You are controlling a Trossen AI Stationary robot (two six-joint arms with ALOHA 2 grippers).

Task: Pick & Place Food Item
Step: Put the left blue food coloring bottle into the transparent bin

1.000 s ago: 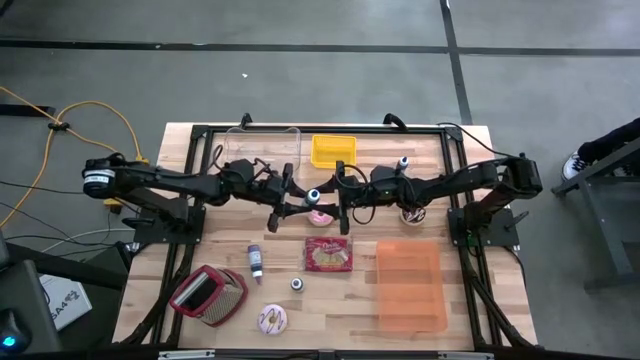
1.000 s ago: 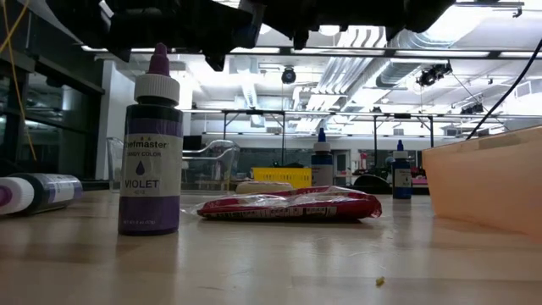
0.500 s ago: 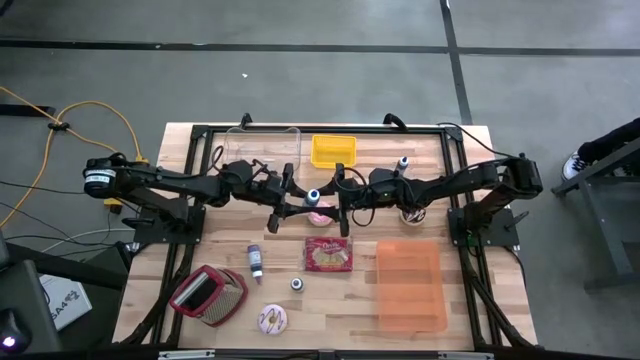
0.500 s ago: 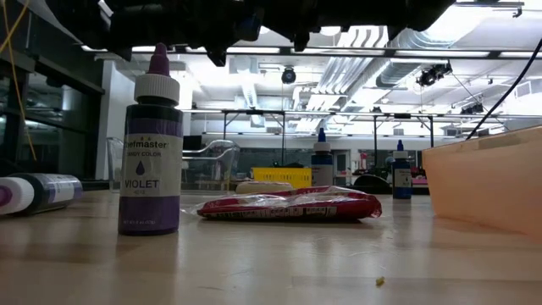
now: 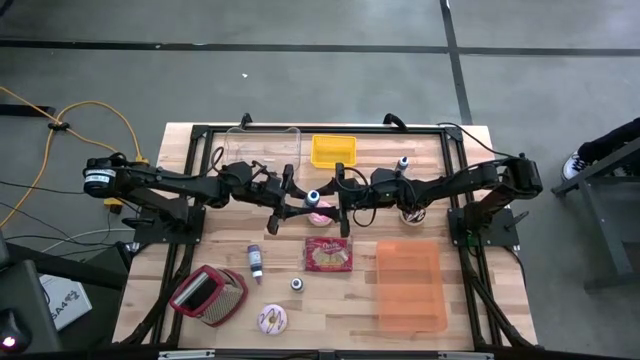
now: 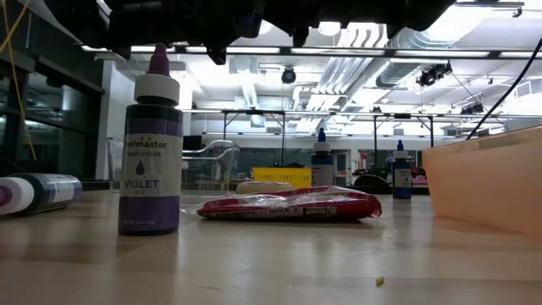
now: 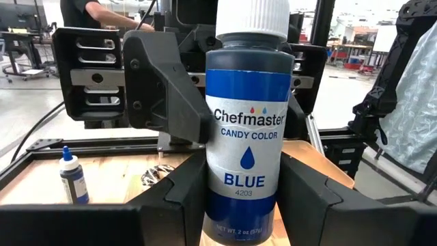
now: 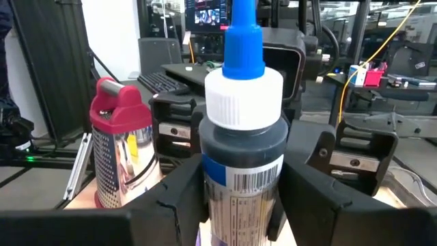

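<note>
The blue Chefmaster candy-colour bottle with a white cap [image 7: 247,137] hangs in the air over the middle of the wooden counter [image 5: 465,145], between the two arms. The left end effector [image 5: 303,207] is closed partway on its body. The right end effector [image 5: 338,203] stands around the same bottle from the other side, but I cannot tell if it grips it or not. The risk, in my judgement, is in this shared hold: if one side lets go before the other is firm, the smooth round bottle can slip or tilt and fall. Just below it lies a pink frosted donut [image 5: 320,216], and near this a flat red snack packet [image 5: 330,255], so a fall can hit them. The orange translucent plastic tray [image 5: 410,285] and the yellow tray [image 5: 333,150] are near; a low swing can strike their walls.
</note>
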